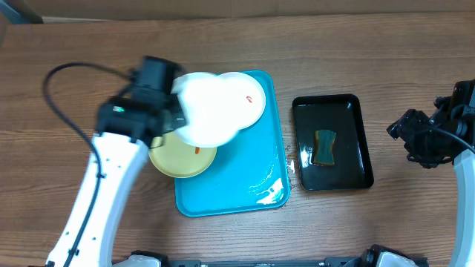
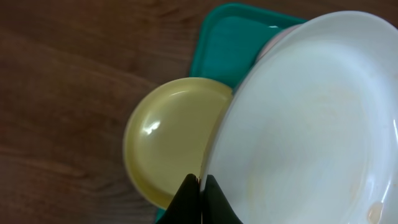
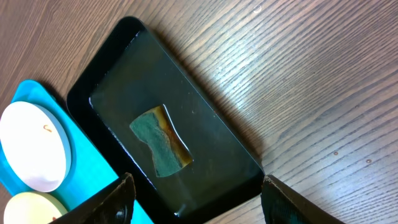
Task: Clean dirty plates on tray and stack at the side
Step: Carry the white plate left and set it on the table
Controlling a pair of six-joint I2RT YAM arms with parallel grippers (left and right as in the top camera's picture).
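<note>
Looks like a robotics lab or test bench. Plain wood-grain surface (image 1: 371, 67) with two white robot arms at it, left arm (image 1: 111, 170) and right arm (image 1: 466, 185), plus a loose black cable (image 1: 56, 111). Staged dishwashing props: plastic plates (image 1: 215, 111), turquoise tray (image 1: 223, 196), black tray (image 1: 365, 141) of liquid, sponge (image 1: 325, 147) in it.

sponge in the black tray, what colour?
Dark green top with a yellow-brown edge; the sponge shows best in the right wrist view.

No legible text, label, brand, number or sign in any view.
</note>
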